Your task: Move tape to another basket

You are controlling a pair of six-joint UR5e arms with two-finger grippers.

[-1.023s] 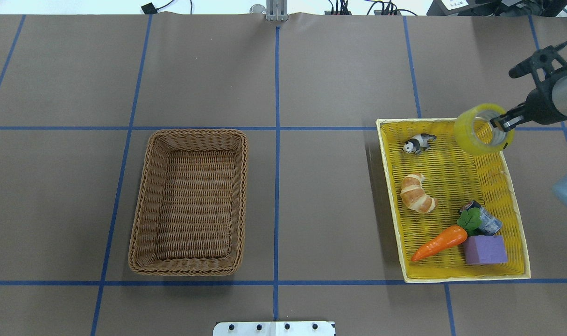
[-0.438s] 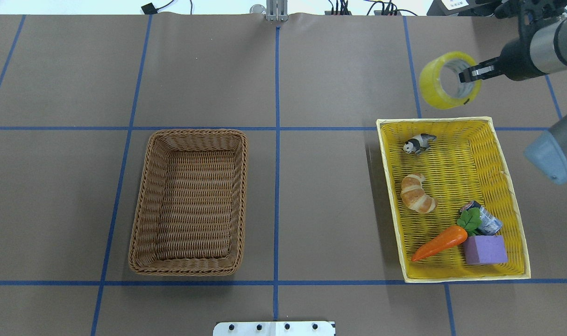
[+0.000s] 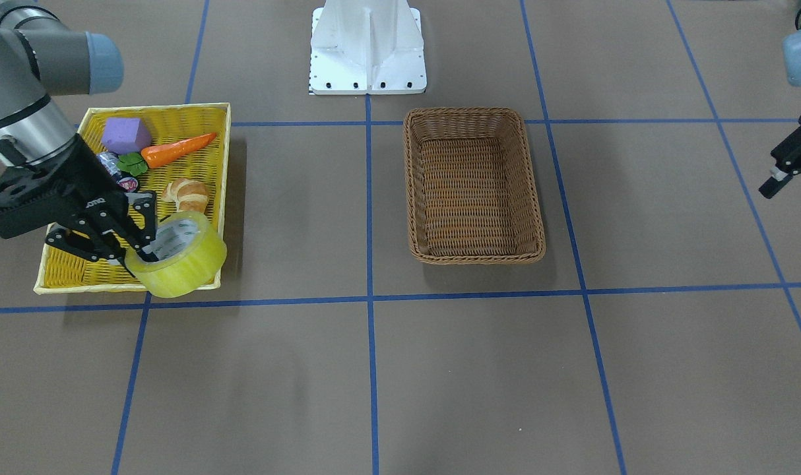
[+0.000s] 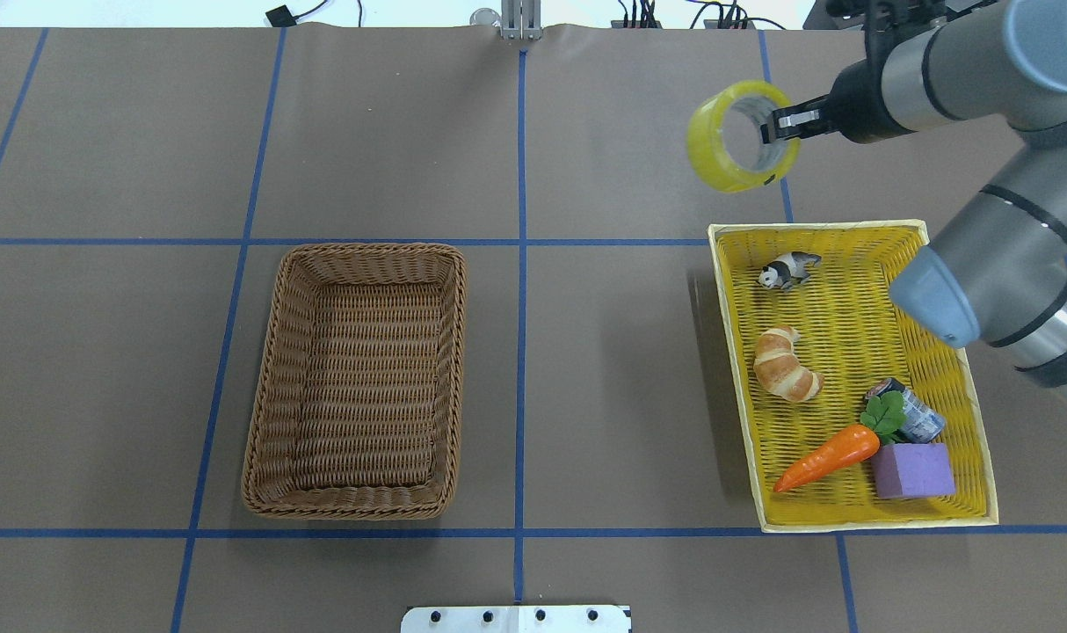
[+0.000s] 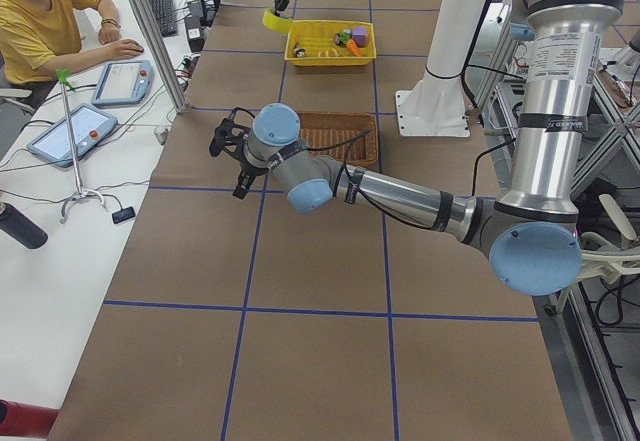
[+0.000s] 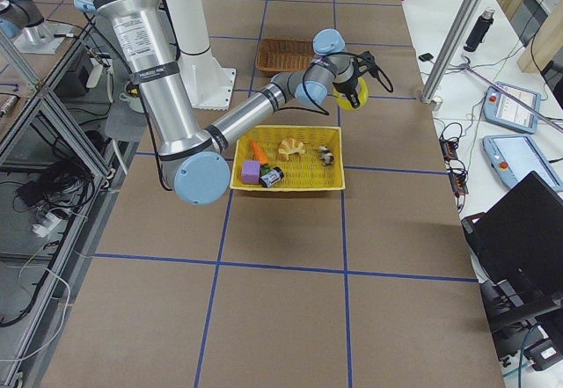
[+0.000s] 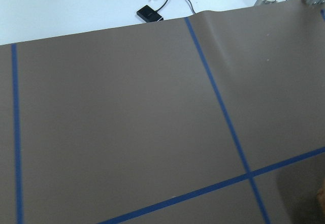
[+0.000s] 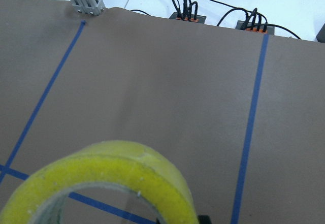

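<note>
**Inspector:** What has changed since the last frame?

**Operator:** On my screens the right gripper (image 4: 773, 132) has carried the tape (image 4: 742, 136) further toward the robot's left. A second ago the roll hung over the far right corner of the yellow tray (image 4: 815, 227). Now it is past that tray's far rim, above bare counter (image 4: 613, 132). The tray's contents and the basket (image 4: 371, 250) have not shifted.

**Inspector:** Grip condition?

**Operator:** The jaws are closed down to the thickness of the roll's wall, with one finger inside the core and one outside. The roll hangs from the fingertips, tilted and lifted clear of the counter.

**Inspector:** Where is the basket relative to the load?

**Operator:** It stands well apart from the right gripper, off to its left and nearer the robot's base, across the centre blue line. The yellow tray lies just on the gripper's near side.

**Inspector:** And the other arm?

**Operator:** The left gripper (image 5: 228, 161) hangs over the counter's left end, well apart from the basket. Its jaws look spread and I see nothing between them.
</note>
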